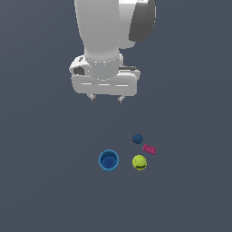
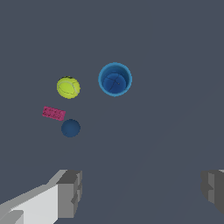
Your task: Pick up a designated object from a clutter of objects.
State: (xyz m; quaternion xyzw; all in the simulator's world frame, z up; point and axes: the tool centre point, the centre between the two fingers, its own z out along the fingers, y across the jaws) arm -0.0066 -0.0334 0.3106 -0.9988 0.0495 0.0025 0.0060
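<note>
The pink studded brick [image 1: 149,149] lies flat on the grey surface, between the yellow-green ball [image 1: 139,162] and the smaller dark blue ball [image 1: 137,138]. It also shows in the wrist view [image 2: 54,113]. My gripper [image 1: 106,98] hangs high above the surface, open and empty, its fingers [image 2: 70,192] spread wide. It is well apart from the brick, toward the exterior view's left and up in that picture. The wrist view also shows the yellow-green ball [image 2: 68,87] and the dark blue ball [image 2: 70,128].
A blue round cup [image 1: 108,160] stands upright, to the exterior view's left of the yellow-green ball; it also shows in the wrist view [image 2: 115,79]. The surface around the four things is plain dark grey.
</note>
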